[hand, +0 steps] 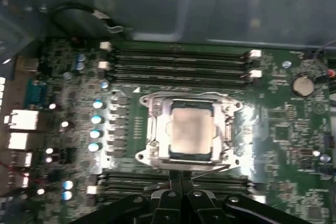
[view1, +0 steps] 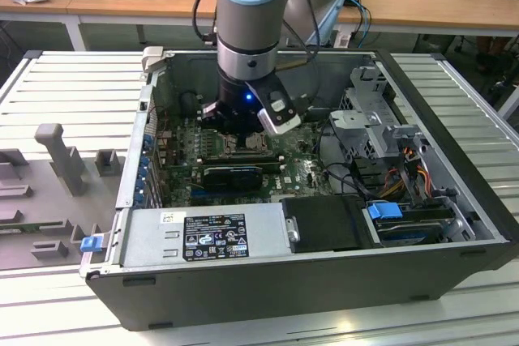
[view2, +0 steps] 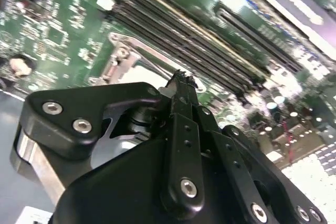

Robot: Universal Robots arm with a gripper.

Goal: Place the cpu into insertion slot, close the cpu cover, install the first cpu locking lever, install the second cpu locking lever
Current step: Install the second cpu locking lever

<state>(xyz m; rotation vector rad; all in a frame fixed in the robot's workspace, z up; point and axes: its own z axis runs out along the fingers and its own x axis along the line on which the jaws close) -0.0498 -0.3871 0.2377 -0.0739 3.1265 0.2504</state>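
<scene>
CPU [hand: 190, 129] sits framed by cpu cover [hand: 152, 129], gripper [hand: 181, 178] at its edge.

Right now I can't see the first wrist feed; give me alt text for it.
The cpu lies flat in the insertion slot with the cpu cover framing it, on the green motherboard. The gripper sits at the socket's near edge, fingers together, and long black memory slots run beyond the socket.

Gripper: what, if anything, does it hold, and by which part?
Cannot be told: the black gripper's shut fingers sit by the square socket's thin metal lever.
</scene>
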